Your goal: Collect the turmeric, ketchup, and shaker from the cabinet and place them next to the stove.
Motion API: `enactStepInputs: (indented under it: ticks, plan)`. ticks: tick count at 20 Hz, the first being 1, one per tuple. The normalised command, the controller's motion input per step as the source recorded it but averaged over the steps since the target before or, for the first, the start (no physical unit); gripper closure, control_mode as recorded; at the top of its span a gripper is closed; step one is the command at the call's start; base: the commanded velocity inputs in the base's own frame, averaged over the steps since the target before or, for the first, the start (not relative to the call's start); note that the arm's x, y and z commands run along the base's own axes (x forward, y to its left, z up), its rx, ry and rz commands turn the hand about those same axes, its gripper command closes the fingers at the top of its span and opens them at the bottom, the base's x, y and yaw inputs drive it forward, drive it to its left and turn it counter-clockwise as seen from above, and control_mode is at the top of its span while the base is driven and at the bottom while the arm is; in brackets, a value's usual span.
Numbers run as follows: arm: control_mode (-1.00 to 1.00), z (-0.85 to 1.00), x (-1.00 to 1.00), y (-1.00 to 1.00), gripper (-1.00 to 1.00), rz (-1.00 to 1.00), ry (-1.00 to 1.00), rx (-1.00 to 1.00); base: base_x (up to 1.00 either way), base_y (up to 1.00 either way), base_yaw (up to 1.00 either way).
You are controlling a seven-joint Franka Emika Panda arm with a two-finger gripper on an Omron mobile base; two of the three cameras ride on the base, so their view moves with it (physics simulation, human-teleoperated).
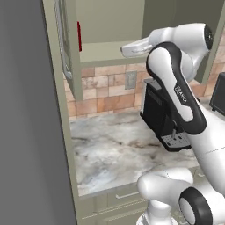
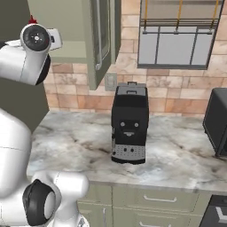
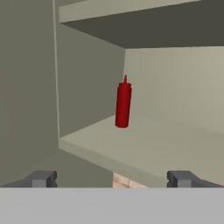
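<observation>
The ketchup [image 3: 123,103], a slim red bottle with a pointed nozzle, stands upright on the lower shelf of the open cabinet [image 3: 166,144], near its left inner wall. My gripper [image 3: 112,179] is open and empty, in front of the shelf's edge and well short of the bottle. From the left base, a red sliver of the ketchup [image 1: 79,36] shows behind the cabinet's open door, and my hand reaches toward the cabinet [image 1: 101,50] from the right. The turmeric, the shaker and the stove are out of view.
The cabinet door with its bar handle [image 1: 66,48] hangs open at the left. A black coffee machine [image 2: 129,122] stands on the marble counter [image 2: 177,155] below, against the brick wall. Another dark appliance [image 2: 217,119] sits at the counter's right end.
</observation>
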Motion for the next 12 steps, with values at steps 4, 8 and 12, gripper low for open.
enactStepInputs:
  ticks: [4,8,12]
  plan:
    - [-1.0,0.0,0.4,0.0,-1.0,0.0,0.03,0.0,0.0,0.0,0.0]
    - [-1.0,0.0,0.45,0.0,-1.0,0.0,0.04,0.0,0.0,0.0,0.0]
    - [-1.0,0.0,0.44,0.0,-1.0,0.0,0.02,0.02,0.0,0.0,0.0]
